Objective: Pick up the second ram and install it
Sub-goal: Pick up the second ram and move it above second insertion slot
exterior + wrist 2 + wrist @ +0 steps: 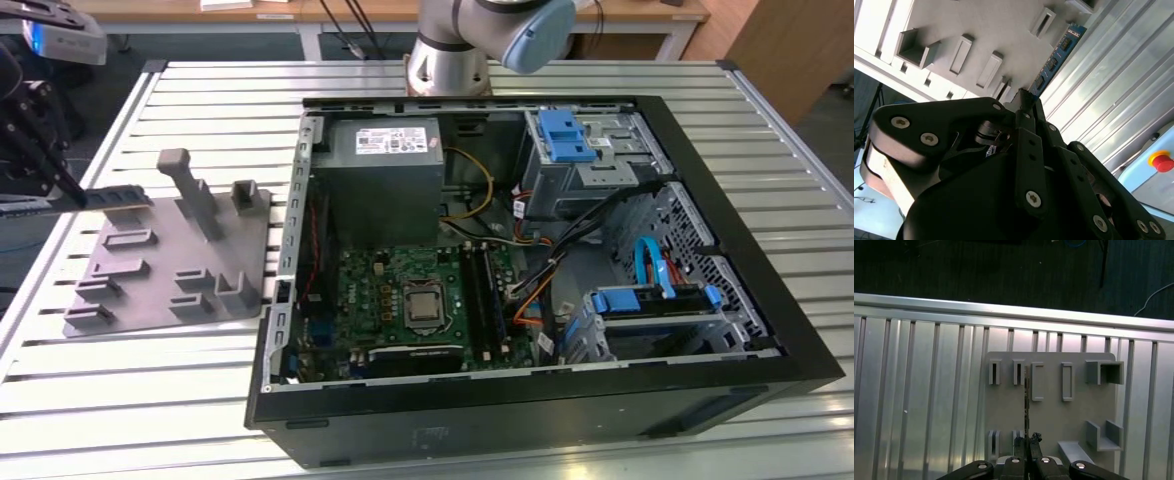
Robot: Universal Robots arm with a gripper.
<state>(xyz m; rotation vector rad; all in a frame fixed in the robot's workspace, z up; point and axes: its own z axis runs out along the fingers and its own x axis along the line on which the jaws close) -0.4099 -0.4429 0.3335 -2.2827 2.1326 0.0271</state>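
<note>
worktop: slatted metal. We log it nearest, along the exterior view's lower edge, and the case and tray rest on it.
computer case: black tower lying on its side with the panel off. It takes up the centre and the exterior view's right.
motherboard: green board on the case floor, lower centre. We note long black slot rails just beside the processor socket, on the exterior view's right of it.
tray: grey plastic with upright blocks. It sits on the worktop just beside the case, on the exterior view's left.
second ram: blue-green stick held level over the tray's far corner, near the exterior view's left edge. The second wrist view shows the second ram with dark chips along it. The first wrist view shows the second ram edge-on above the tray. It does not touch the tray.
claw: clenched on the middle of the second ram. We see the claw pinching both faces of the stick in both wrist views.
power supply: grey box in the case's upper part.
arm base: top centre, behind the case.
</note>
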